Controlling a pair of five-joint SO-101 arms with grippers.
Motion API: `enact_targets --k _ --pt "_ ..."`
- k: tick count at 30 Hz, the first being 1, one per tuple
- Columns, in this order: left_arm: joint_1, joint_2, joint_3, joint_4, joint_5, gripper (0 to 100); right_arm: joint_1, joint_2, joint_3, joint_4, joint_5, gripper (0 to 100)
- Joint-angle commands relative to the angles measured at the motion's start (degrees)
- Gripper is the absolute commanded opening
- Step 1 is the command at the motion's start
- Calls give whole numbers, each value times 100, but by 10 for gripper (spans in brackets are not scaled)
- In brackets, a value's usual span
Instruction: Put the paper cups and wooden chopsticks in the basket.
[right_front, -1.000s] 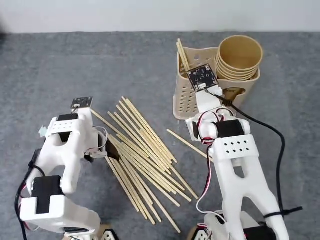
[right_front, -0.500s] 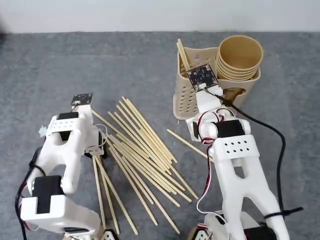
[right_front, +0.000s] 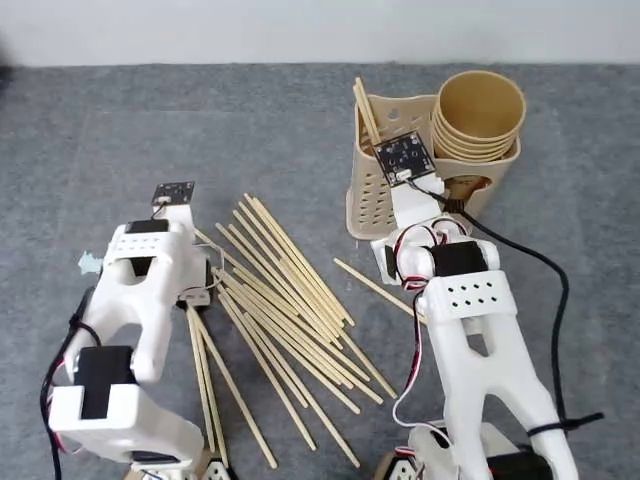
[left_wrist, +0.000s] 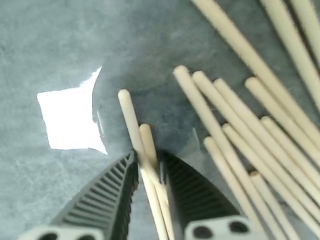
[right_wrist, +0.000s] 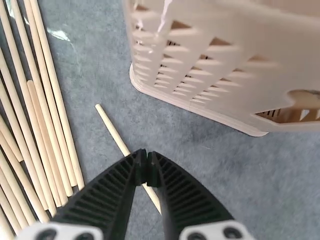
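Tabletop: grey felt-like tabletop (right_front: 120, 130); its far edge meets a pale wall in the high view.
Basket: cream slotted plastic basket (right_front: 368, 205) stands upright at the far right. The right wrist view shows its rounded foot (right_wrist: 200, 107) and side slots up close.
Cups: stack of tan paper cups (right_front: 480, 105) sits in the basket's right part. A few wooden sticks (right_front: 366, 108) lean in its left corner.
Pile: loose fan of pale wooden chopsticks (right_front: 290, 300) lies between the arms, with a strip of grey between its far tips and the basket.
Left gripper: the left gripper (left_wrist: 150, 172) is clamped on three chopsticks (left_wrist: 135, 130), seen from the left wrist.
Right gripper: the right gripper (right_wrist: 146, 161) is closed on nothing, just over a lone chopstick (right_wrist: 112, 127).
Scrap: white torn scrap (left_wrist: 70, 117) lies beside the held chopsticks.
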Motion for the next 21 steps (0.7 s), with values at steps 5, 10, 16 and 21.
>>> enact_targets --k 5,10,16,21 --pt "237 -70 -523 -26 202 13 57 -233 -53 -110 -62 12" --pt "290 -70 -1420 607 202 13 57 -233 -53 -110 -62 12" --pt "290 -70 -2765 1547 202 13 57 -259 -44 -110 -62 12" --pt "290 -70 -3679 2119 202 13 57 -286 -44 -110 -62 12"
